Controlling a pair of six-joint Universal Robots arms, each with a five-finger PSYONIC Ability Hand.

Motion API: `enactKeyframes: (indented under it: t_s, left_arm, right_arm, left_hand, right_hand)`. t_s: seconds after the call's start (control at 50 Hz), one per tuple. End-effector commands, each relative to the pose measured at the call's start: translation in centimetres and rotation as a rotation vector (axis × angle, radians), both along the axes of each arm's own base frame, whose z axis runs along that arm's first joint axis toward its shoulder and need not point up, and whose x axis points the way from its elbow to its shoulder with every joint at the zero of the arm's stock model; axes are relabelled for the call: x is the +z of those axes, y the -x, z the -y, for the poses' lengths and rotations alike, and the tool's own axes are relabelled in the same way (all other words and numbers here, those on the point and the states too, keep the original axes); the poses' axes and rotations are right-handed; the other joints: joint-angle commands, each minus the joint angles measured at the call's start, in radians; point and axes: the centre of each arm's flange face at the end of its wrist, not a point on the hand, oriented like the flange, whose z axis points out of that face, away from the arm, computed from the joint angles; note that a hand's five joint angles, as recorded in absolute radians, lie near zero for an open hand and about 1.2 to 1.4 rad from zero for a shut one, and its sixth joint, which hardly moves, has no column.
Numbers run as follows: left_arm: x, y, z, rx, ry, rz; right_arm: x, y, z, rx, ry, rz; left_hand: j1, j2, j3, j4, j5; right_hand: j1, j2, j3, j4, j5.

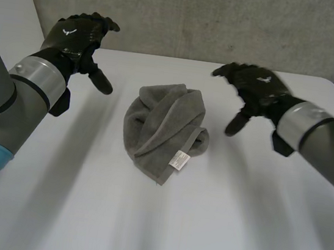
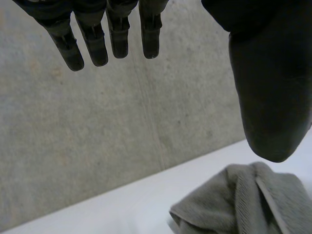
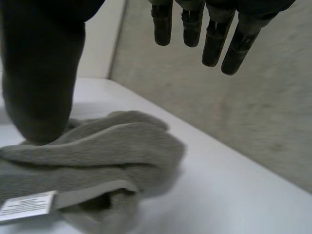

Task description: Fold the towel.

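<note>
- Left hand (image 1: 74, 36), upper left of the head view: fingers (image 2: 92, 46) straight, a little apart, holding nothing.
- Right hand (image 1: 258, 88), upper right: fingers (image 3: 214, 44) straight and empty too.
- The grey towel (image 1: 166, 128) lies bunched mid-frame on the white table (image 1: 233, 232), between the hands, touching neither.

1 towel (image 1: 163, 127), 1 table (image 1: 83, 200), 2 hands: left (image 1: 77, 36), right (image 1: 255, 84).

The crumpled grey terry towel (image 2: 243, 204) is cut off in both wrist views; its white label (image 1: 179, 159) bears print that cannot be read.
</note>
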Motion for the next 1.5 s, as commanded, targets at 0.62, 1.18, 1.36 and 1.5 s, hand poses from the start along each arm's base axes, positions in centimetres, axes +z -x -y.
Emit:
enactKeyframes:
  t_s: [0.62,1.18,1.36,1.5]
  left_arm:
    - [-2.0,-0.3,1.9,0.025,0.035,-0.007]
    - [3.1,-0.9,-1.1,0.006,0.122,-0.043]
    - [4.0,-1.1,-1.4,-0.008,0.145,-0.047]
    - [2.4,-1.0,-1.0,-0.013,0.087,-0.022]
  right_arm:
    - [-13.1,-9.7,7.0,0.047,0.059,0.028]
    - [9.0,-3.1,-3.6,-0.05,0.382,0.198]
    - [-1.6,-7.4,-9.5,0.131,0.107,0.039]
    - [-6.1,-9.5,-12.4,0.223,-0.094,-0.099]
  left_hand:
    - [-0.111,-0.068,-0.058,-0.066,-0.053]
    - [-0.111,-0.068,-0.058,-0.066,-0.053]
    - [-0.111,-0.068,-0.058,-0.066,-0.053]
    - [-0.105,-0.062,-0.058,-0.066,-0.047]
  right_hand:
    - [0.883,0.866,-0.053,-0.076,0.881]
    - [1.162,1.146,-0.053,-0.076,1.16]
    - [1.162,1.146,-0.053,-0.076,1.16]
    - [-0.06,-0.076,-0.053,-0.076,-0.062]
